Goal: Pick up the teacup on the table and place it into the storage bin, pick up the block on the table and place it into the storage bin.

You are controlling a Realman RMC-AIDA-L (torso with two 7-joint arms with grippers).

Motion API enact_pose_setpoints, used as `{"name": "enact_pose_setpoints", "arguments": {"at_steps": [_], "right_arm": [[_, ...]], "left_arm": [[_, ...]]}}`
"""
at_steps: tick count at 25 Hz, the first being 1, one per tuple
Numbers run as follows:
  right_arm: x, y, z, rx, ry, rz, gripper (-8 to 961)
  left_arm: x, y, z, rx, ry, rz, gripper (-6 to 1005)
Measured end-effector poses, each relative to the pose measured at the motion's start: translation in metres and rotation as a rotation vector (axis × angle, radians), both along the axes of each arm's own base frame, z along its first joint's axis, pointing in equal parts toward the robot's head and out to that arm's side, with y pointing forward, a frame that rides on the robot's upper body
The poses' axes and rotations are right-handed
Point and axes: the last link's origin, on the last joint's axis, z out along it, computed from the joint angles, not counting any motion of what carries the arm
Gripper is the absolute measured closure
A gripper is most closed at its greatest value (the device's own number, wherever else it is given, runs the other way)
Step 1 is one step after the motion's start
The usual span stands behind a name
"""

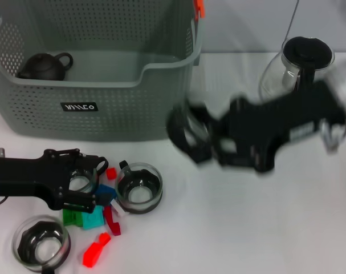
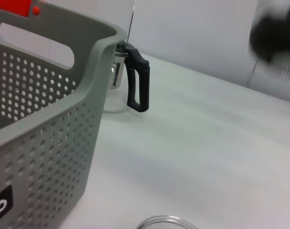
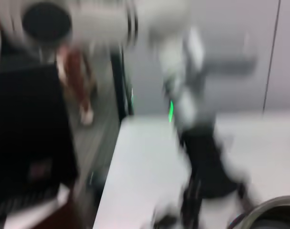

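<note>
Here, the left hand (image 1: pixel 96 181) is seen spread around a glass teacup (image 1: pixel 81 178); the blurred right hand (image 1: pixel 187 137) cannot be judged.

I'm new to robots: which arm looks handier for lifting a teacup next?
Probably the left: its left gripper sits around a teacup beside the blocks. The right gripper is blurred in mid-air near the storage bin.

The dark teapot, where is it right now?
In the head view the dark teapot sits inside the storage bin, at its left end, on the robot's left side of the table.
</note>
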Motion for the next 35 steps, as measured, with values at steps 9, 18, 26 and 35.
{"name": "enact_pose_setpoints", "arguments": {"at_steps": [9, 18, 26, 35], "right_arm": [[-0.089, 0.056, 0.006, 0.139, 0.133, -0.049, 894], [-0.122, 0.129, -0.068, 0.480, -0.032, -0.128, 894], [-0.114, 0.149, -0.114, 0.625, -0.091, -0.133, 894], [-0.088, 0.147, -0.133, 0.665, -0.124, -0.174, 895]], "left_arm": [[0.007, 0.006, -0.001, -0.004, 0.003, -0.028, 61], [0.008, 0.008, -0.001, 0.004, 0.004, -0.042, 62], [0.009, 0.007, -0.001, -0.002, 0.000, -0.047, 62], [0.010, 0.006, -0.002, -0.009, -0.007, -0.046, 63]]}}
